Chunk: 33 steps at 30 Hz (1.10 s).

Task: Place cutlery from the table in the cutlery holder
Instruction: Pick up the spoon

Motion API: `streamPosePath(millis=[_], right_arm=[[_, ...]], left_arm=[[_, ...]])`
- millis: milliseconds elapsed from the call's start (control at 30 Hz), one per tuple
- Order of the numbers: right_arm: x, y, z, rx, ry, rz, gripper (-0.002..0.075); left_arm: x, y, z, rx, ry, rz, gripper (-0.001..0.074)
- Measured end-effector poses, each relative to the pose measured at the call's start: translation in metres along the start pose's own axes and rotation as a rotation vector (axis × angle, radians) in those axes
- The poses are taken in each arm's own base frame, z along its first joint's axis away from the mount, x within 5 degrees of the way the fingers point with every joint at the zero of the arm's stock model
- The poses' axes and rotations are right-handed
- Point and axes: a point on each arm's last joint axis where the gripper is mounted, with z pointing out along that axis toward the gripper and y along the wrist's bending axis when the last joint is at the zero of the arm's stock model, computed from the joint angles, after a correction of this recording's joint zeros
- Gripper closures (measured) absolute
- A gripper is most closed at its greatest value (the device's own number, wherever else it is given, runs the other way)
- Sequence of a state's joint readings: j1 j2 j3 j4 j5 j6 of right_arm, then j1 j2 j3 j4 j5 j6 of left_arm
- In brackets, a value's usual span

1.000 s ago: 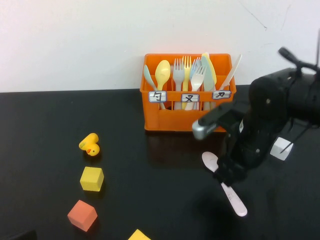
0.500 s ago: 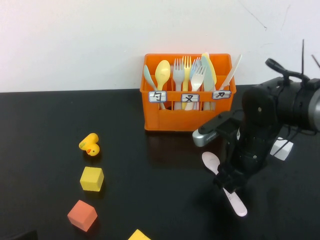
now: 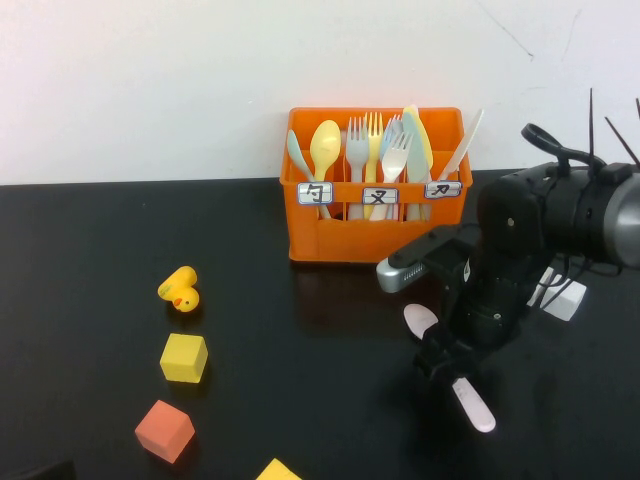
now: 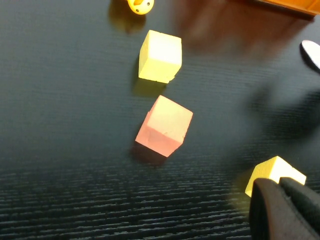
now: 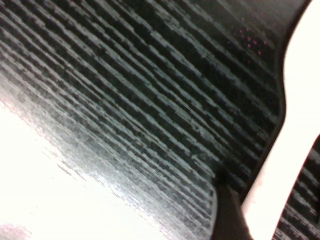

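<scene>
Reaching, high view: the right gripper (image 3: pixel 447 358) is low over the spoon (image 3: pixel 447 368) on the table (image 3: pixel 90 250), in front of the holder (image 3: pixel 372 225); whether it has clamped, I cannot tell.
Grip advice: pinch mid-handle and lift straight up before swinging toward the holder.
Room, high view: table clear around the spoon; the holder's left compartment holds few pieces.
Left wrist view: the left gripper (image 4: pixel 285 210) hangs near three blocks (image 4: pixel 165 126); it is shut and empty.
Right wrist view: handle (image 5: pixel 290 130) lies right against the table.

The right gripper (image 3: pixel 440 362) hides the middle of the pale pink spoon (image 3: pixel 472 405) on the table.
</scene>
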<state>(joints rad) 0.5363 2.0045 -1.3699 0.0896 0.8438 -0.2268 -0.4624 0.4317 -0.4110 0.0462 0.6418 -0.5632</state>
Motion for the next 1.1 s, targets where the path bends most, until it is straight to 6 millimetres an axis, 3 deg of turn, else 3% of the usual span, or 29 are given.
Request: streamPosePath(millis=[200,400,767,1100], right_arm=[[-0.001,0.0,0.002,-0.001,0.004,-0.008,0.0394],[-0.002,-0.001,0.003,-0.001,0.009,-0.042,0.0594],[-0.002,0.0,-0.001,0.002,-0.008,-0.047,0.0592],[-0.004,0.003,-0.037,0.019,-0.136,-0.048,0.0595]], left_arm=[[0.0,0.0,0.0,0.002,-0.003,0.0,0.0736],[0.0,0.0,0.0,0.002,-0.003,0.0,0.0736],[-0.001,-0.001,0.0,0.006,-0.01,0.0,0.0736],[-0.001,-0.001,0.0,0.007,-0.011,0.0,0.0736]])
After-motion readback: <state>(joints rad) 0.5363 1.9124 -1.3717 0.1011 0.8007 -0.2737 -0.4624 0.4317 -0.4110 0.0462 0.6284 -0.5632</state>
